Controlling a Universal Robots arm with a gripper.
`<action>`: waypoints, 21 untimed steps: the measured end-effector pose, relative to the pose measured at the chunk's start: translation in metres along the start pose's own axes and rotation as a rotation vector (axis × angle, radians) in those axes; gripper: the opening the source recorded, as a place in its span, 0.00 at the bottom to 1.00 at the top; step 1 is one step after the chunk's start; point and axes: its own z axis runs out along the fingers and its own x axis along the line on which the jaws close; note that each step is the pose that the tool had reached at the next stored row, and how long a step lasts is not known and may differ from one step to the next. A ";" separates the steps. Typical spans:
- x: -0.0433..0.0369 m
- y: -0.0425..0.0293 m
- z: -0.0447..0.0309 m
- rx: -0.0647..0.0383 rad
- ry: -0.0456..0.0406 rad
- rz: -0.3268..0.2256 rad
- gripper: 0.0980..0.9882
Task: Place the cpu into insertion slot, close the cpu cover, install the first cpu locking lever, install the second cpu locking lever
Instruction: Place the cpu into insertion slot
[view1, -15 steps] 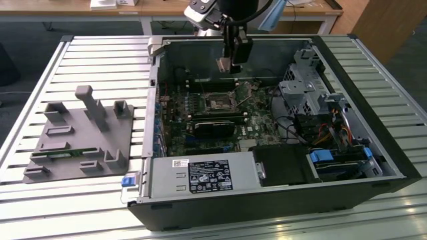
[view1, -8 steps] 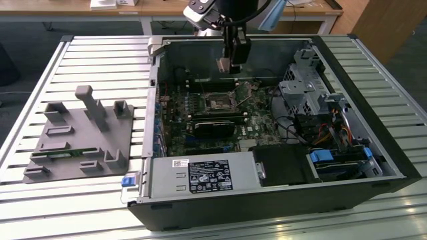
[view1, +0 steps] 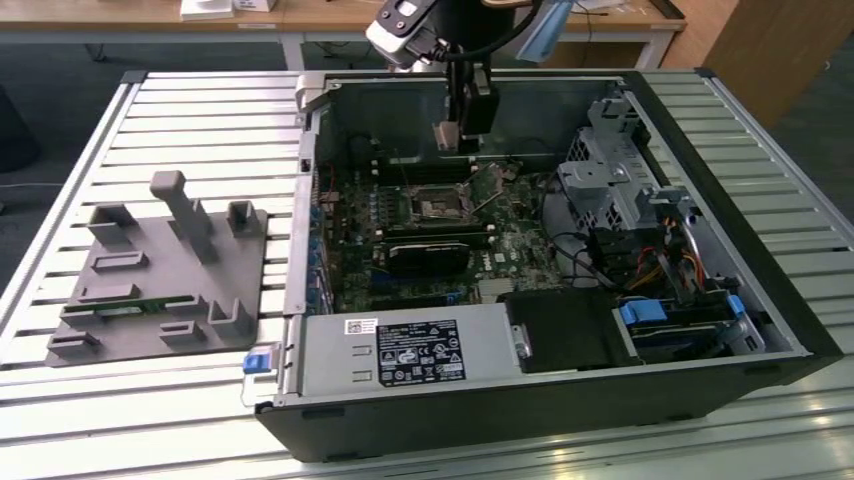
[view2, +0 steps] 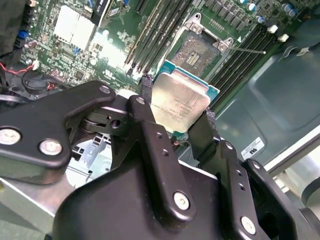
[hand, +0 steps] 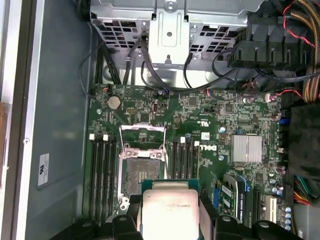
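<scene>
1. The pincer (view1: 457, 135) hangs inside an open computer case (view1: 767, 300) that lies on a slatted metal counter (view1: 174, 110).
2. Its two black fingers (view2: 145, 97) are pressed against opposite edges of the cpu (view2: 181, 100), so the pincer is pinching the chip, whose pale metallic top faces the cameras in both wrist views.
3. In the exterior view the cpu (view1: 454, 138) is held in the air above the green motherboard (view1: 514, 250), apart from it and not seated.
4. The insertion slot (hand: 142, 170) is uncovered, and its dark square contact field shows inside a silvery rim.
5. In the first wrist view the cpu (hand: 170, 210), between the fingers of the pincer (hand: 170, 220), overlaps one edge of the slot.
6. The cpu cover (hand: 142, 134) is swung up from one edge of the slot, and the board shows through its square window.
7. In the second wrist view a thin metal lever (view2: 247, 50) sticks out sideways from a corner of the insertion slot (view2: 200, 50).
8. Long black memory slots (hand: 100, 175) run along both sides of the socket.
9. A finned silver heat sink (hand: 246, 148) sits on the board well apart from the slot.
10. On the exterior view's left, a grey moulded fixture (view1: 160, 270) rests on the counter beside the case.
</scene>
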 end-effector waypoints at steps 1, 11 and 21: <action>0.0000 -0.0001 0.0008 0.000 -0.0014 0.000 0.50; 0.0000 -0.0009 0.0117 -0.020 -0.0047 -0.001 0.50; 0.0041 -0.0026 0.0213 -0.043 -0.0040 -0.008 0.50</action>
